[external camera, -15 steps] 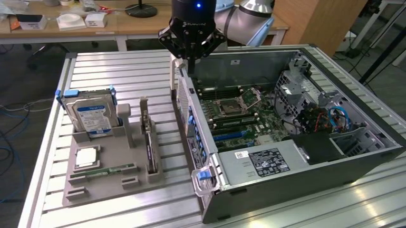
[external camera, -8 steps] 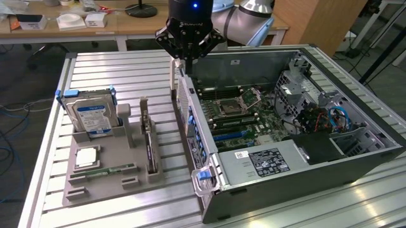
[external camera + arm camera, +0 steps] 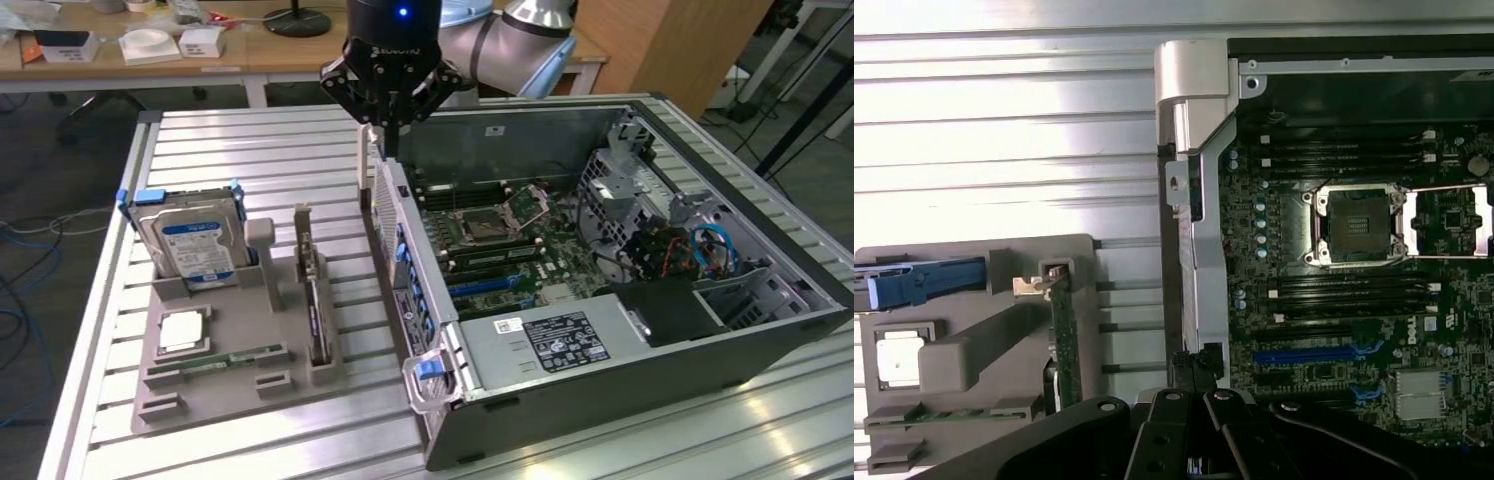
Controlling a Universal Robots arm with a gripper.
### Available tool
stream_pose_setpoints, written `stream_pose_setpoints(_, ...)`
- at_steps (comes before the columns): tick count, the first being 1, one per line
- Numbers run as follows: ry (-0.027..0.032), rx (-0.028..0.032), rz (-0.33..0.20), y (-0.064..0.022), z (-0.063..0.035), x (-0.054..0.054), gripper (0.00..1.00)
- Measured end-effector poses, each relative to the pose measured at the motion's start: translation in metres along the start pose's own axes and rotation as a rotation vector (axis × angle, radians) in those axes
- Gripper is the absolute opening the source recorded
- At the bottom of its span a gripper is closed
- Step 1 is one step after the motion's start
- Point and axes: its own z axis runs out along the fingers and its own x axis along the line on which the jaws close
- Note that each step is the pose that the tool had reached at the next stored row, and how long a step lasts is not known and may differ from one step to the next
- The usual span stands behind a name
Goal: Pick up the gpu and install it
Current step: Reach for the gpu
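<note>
The gpu (image 3: 310,290) stands on edge in a slot of the grey holder (image 3: 227,395), a thin green card with its silver bracket uppermost; in the wrist view the gpu (image 3: 1062,335) appears edge-on. My gripper (image 3: 383,138) hangs shut, holding nothing, above the open computer case's near wall (image 3: 400,240), to the exterior view's right of the gpu and well above it. In the wrist view the gripper (image 3: 1194,372) sits over that wall, between the holder (image 3: 974,350) and the motherboard (image 3: 1334,300).
The holder also carries a hard drive (image 3: 194,245) in a blue frame, a CPU (image 3: 180,335) and a memory stick (image 3: 220,358). Inside the case (image 3: 747,350) lie the motherboard (image 3: 494,230), blue slots (image 3: 487,285) and a power supply (image 3: 561,340). Ribbed metal table (image 3: 240,150).
</note>
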Motion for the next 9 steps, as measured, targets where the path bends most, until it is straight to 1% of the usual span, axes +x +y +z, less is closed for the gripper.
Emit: stream_pose_setpoints(9,0.0000,0.0001,0.000,-0.0005,0.0001,0.0065,0.11)
